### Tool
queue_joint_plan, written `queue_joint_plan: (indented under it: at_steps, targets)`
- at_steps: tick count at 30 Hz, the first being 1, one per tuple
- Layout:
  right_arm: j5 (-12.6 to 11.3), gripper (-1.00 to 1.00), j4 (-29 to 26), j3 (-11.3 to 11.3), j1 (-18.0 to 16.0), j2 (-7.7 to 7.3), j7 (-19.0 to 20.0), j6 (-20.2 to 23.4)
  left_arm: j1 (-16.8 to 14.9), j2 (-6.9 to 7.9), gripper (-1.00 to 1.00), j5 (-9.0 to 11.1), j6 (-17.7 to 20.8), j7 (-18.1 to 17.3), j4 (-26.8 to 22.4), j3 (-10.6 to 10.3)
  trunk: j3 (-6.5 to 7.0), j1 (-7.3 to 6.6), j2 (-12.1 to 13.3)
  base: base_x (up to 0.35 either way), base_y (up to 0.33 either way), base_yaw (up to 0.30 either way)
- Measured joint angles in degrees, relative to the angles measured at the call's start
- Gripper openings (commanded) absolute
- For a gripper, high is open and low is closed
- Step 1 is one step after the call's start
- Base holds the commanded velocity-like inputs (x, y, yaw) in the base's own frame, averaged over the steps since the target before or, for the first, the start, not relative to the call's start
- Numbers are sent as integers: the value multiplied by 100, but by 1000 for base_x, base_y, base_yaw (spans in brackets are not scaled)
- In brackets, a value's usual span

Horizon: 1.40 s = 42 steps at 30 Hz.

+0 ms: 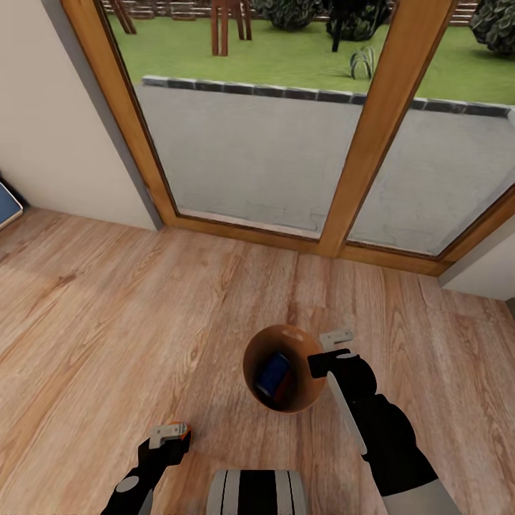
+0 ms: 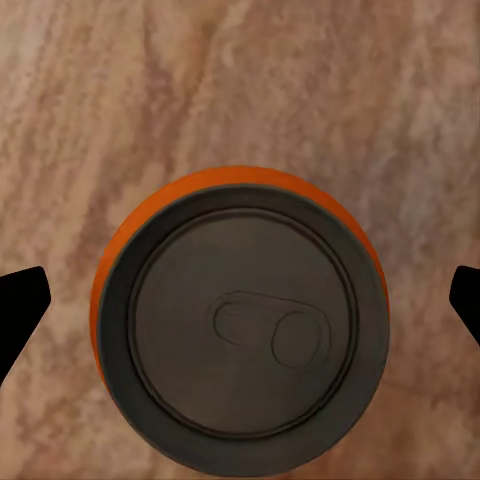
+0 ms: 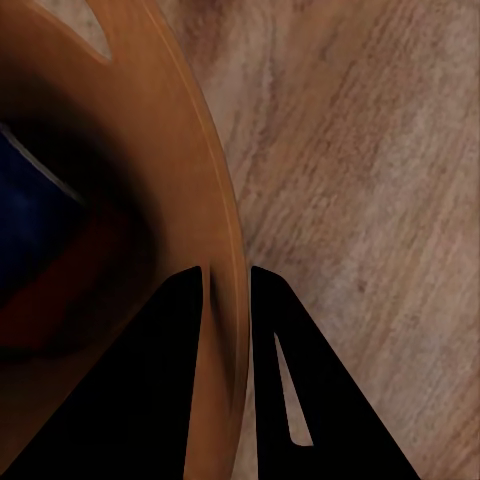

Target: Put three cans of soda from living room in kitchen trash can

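In the head view the tan-brown trash can [image 1: 252, 350] hangs low over the wood floor in front of me. My right gripper [image 1: 330, 352] is shut on its right rim. A dark blue soda can [image 1: 274, 375] lies inside it. The right wrist view shows the trash can wall [image 3: 190, 170] pinched between the two fingers of the right gripper [image 3: 228, 272], with the blue can [image 3: 30, 215] down in the dark interior. An orange-red soda can [image 1: 183, 430] stands upright on the floor at lower left. My left gripper [image 1: 170, 432] is right above that orange can [image 2: 240, 320], open, fingertips [image 2: 22, 305] wide on either side.
Wood-framed glass doors [image 1: 357, 164] fill the wall ahead, with a patio and lawn beyond. A pale wall [image 1: 50, 121] stands at left, a wall corner [image 1: 486, 265] at right. A blue object's edge [image 1: 6, 204] shows at far left. Light plank floor [image 1: 107, 322] spreads around me.
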Motion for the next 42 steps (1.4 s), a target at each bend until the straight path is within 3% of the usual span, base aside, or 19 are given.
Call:
queue_joint_plan:
  at_steps: [5, 6, 24, 42]
  targets:
    - [-9, -100, 0, 0, 0, 0, 1, -1, 0, 0, 100, 0, 0, 0, -4, 0, 0, 0, 0, 0, 0, 0]
    - [-8, -100, 0, 0, 0, 0, 0, -1, 0, 0, -100, 0, 0, 0, -4, 0, 0, 0, 0, 0, 0, 0]
    - [-4, -100, 1, 0, 0, -1, 0, 0, 0, 0, -100, 9, -2, 1, -14, 2, 21, -3, 1, 0, 0, 0]
    - [-6, -100, 0, 1, -1, 0, -1, -1, 0, 0, -100, 2, 0, 1, -14, 0, 345, -397, 722, 0, 0, 0]
